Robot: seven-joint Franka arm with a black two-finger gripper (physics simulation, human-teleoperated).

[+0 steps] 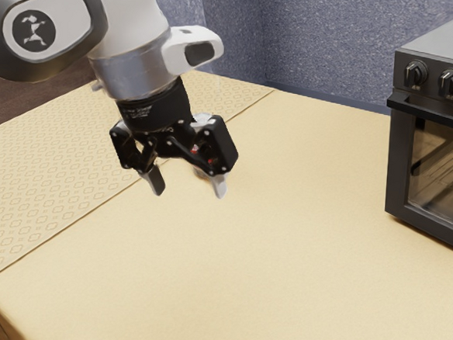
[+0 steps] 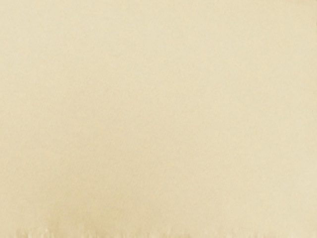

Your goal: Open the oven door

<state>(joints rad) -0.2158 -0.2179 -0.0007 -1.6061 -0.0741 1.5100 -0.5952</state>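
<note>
Arm (image 1: 128, 15), upper left of the frame: smooth, rounded white casing. End cap (image 1: 72, 21): white panel, broad grey rim; round black emblem (image 1: 34, 31) bearing a pale figure. Below the casing, a silver-grey collar (image 1: 132, 74); beside it, a white housing (image 1: 176, 50) with a dark rounded inset. Mount (image 1: 165, 107): black, cylindrical, small pale lettering. Gripper (image 1: 188, 185): black, angular linkages, pale screw heads, something red showing from behind; fingertips grey, one darker.

Oven (image 1: 399, 163) on table (image 1: 282, 267), exterior view's right.
</note>
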